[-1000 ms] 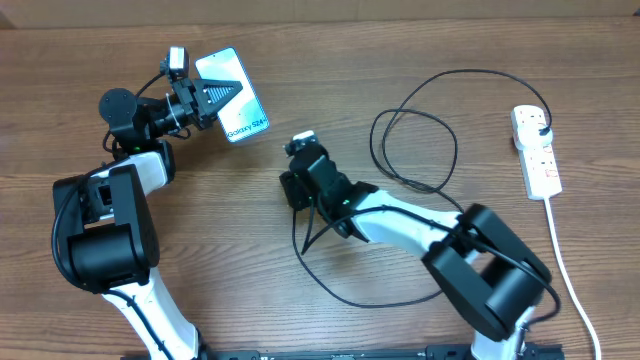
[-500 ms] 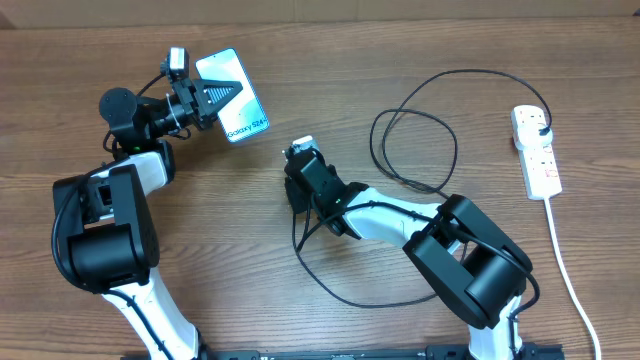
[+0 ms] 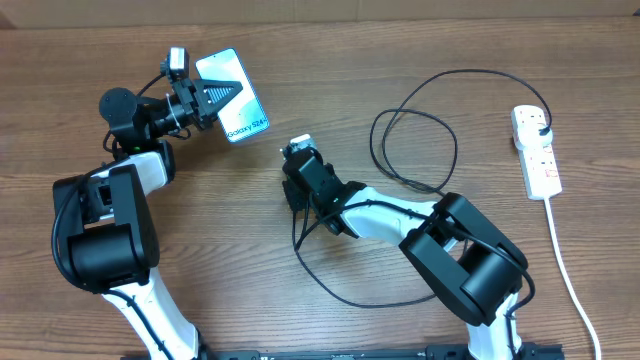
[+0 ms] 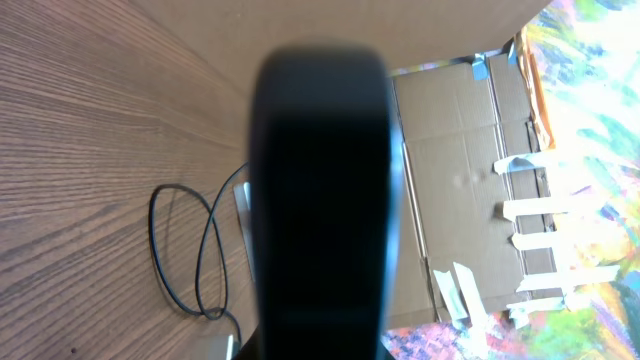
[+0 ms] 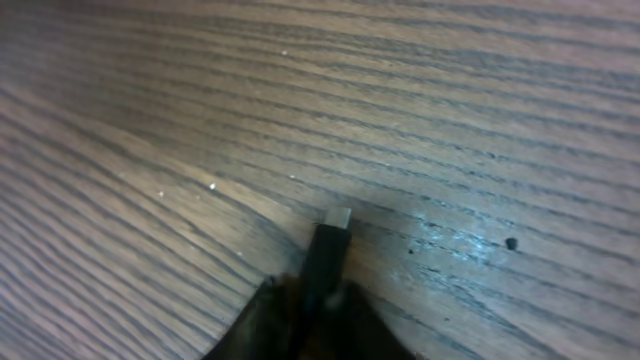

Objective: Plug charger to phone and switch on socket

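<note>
**Phone aloft, cable tip about to be pinched at mid-table**

A brown wood-grain table [image 3: 330, 60] carries everything. At its right edge lies the white elongated power strip [image 3: 537, 152], the black plug seated in its top outlet. The long thin black charger cable [image 3: 415, 150] loops across to the centre, where the right gripper [image 5: 318, 292] is closing on its small connector tip [image 5: 337, 218]. The left gripper [image 3: 205, 102] clamps the slim blue-screened smartphone [image 3: 235, 95] tilted above the table's upper left.
</note>
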`<state>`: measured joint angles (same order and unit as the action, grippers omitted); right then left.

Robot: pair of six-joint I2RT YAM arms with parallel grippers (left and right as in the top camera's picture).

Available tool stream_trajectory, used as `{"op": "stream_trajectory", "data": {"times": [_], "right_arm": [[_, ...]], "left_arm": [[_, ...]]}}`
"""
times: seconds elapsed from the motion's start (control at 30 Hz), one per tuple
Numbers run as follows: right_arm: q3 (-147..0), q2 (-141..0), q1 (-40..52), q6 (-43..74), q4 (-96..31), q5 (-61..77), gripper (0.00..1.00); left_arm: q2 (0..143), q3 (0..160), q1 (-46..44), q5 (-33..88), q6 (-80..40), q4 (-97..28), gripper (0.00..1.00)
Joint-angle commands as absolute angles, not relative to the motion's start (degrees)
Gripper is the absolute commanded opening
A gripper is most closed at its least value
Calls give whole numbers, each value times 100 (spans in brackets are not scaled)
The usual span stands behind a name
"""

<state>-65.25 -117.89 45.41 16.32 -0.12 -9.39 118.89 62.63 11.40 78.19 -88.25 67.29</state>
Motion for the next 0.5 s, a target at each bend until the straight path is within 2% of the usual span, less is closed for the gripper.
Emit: {"op": "stream_trajectory", "data": {"times": [0.0, 0.03, 0.23, 0.37, 0.47], "right_arm": [[-6571, -12049, 4580, 1671, 21, -875, 8], [-6571, -12062, 4580, 1719, 14, -878, 4], [-6772, -11985, 4480, 2071, -467, -626, 4], [-7325, -11531, 4091, 2357, -1608, 637, 4], [-7432, -10923, 3645, 2418, -1992, 1892, 4]], "left_arm": [[11839, 6392, 1164, 7780, -8672, 6772, 4], [11839, 6392, 1164, 7780, -8672, 6772, 4], [11839, 6392, 1164, 7830, -8670, 6770, 4], [11839, 6392, 1166, 7950, -8562, 6744, 4], [11839, 6392, 1164, 7950, -8562, 6733, 5]]}}
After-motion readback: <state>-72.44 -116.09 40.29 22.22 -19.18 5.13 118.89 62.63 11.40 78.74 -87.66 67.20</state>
